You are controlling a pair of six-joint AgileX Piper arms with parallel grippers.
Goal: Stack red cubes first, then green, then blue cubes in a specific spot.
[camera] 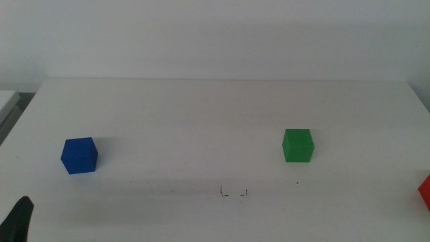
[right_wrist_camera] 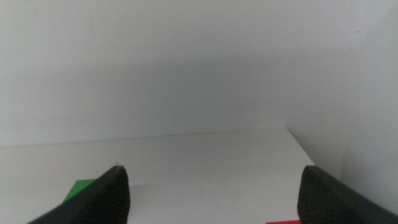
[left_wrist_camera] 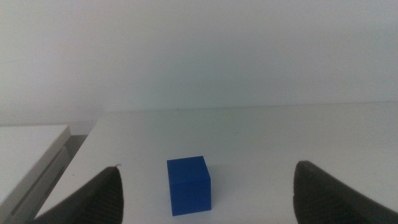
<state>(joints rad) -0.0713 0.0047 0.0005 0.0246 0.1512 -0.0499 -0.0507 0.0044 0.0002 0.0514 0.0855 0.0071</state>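
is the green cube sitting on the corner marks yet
No, the green cube sits apart from the corner marks, which enclose only bare white table.

White bench (camera: pixel 222 111) carries blue cube (camera: pixel 79 155), green cube (camera: pixel 297 145), red cube (camera: pixel 424 191) at its right edge, and pen marks (camera: pixel 234 193).

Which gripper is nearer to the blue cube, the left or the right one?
Left. The left gripper waits open at the table's near left corner with the blue cube just ahead of it. The right gripper, open, is far off at the right side.
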